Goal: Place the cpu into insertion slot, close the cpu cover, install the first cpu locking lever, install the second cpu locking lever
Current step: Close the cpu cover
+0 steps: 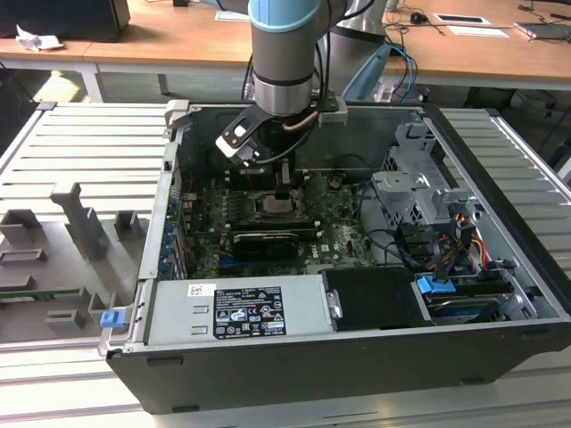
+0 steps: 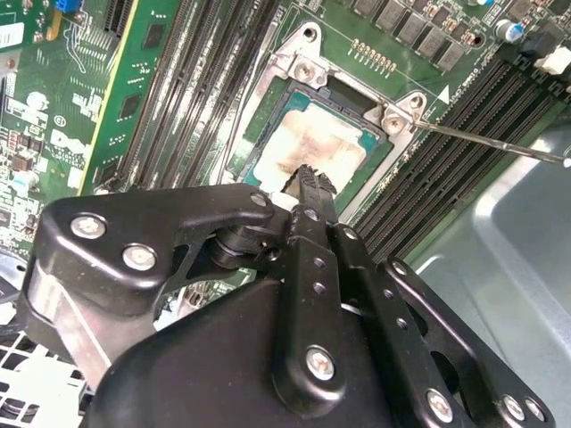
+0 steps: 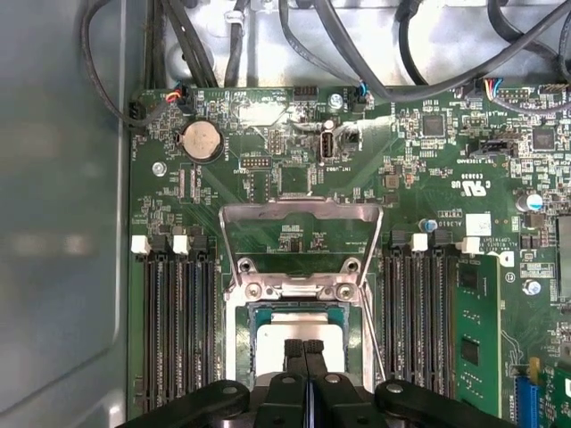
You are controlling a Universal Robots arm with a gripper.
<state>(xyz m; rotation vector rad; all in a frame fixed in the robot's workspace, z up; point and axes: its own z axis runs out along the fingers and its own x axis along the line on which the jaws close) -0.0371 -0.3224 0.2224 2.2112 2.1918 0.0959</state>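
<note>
The cpu (image 3: 272, 328) lies flat in the insertion slot (image 3: 239, 343), its silver top (image 2: 326, 141) smeared with paste. The cpu cover (image 3: 299, 212) is swung open and lies back over the green board beyond the slot. My gripper (image 3: 303, 346) hangs just above the cpu with its two black fingers pressed together and nothing visible between them. In the second wrist view the gripper (image 2: 308, 174) tip is over the chip's near edge. A thin locking lever (image 2: 491, 143) sticks out unlatched beside the slot. In the exterior view the gripper (image 1: 278, 189) is above the slot (image 1: 284, 209).
Memory slots (image 3: 174, 330) flank the socket on both sides. A long black card (image 1: 265, 242) sits in front of the socket, with the power supply (image 1: 236, 308) nearer still. A drive cage (image 1: 415, 192) and cables fill the exterior view's right. The case wall (image 3: 62, 223) is close.
</note>
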